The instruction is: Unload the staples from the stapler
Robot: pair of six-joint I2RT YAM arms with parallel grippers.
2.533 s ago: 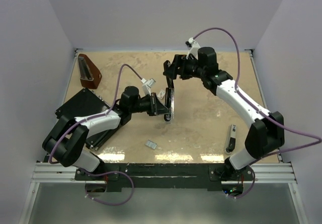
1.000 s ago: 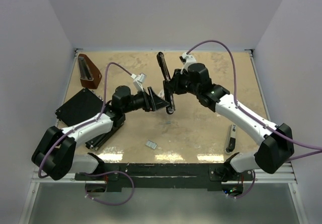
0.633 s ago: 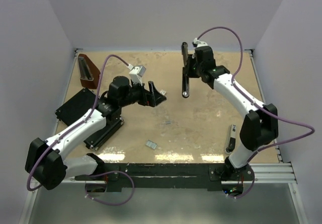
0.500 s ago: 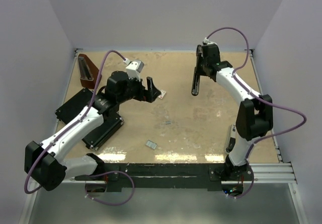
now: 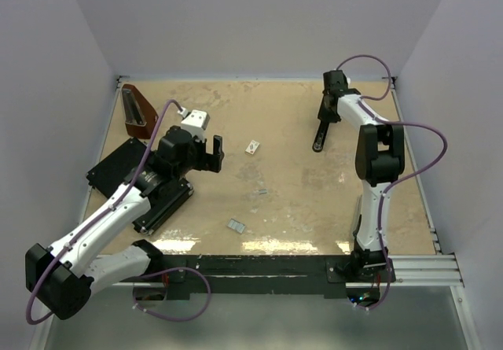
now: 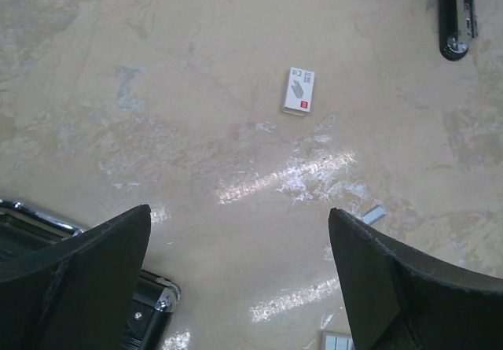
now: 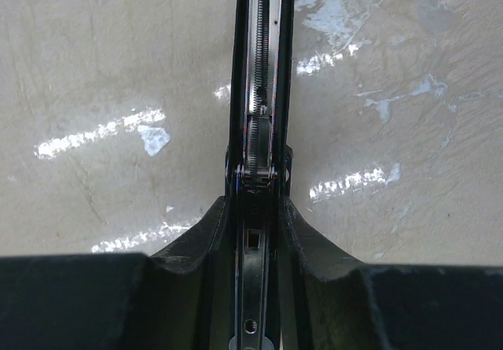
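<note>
My right gripper point(image 5: 324, 119) is at the far right of the table, shut on the stapler point(image 5: 319, 135), a slim black bar that points down and toward me. The right wrist view shows the bar point(image 7: 262, 67) running straight out from between the fingers of the gripper point(image 7: 258, 208), its metal channel and spring exposed. My left gripper point(image 5: 207, 152) stands wide open left of centre with nothing between its fingers point(image 6: 86, 271). A small strip of staples point(image 5: 262, 192) lies mid-table, also seen as a silvery strip point(image 6: 375, 215). A second grey strip point(image 5: 236, 226) lies nearer the front.
A small white box point(image 5: 252, 146) point(image 6: 299, 90) lies on the table between the grippers. A brown wedge point(image 5: 138, 111) stands at the back left. A flat black box point(image 5: 122, 163) sits under the left arm. The right arm's upright links cover the table's right side.
The left gripper opened, let go of the stapler and drew back to the left. The right gripper carried the stapler from the centre to the far right.
</note>
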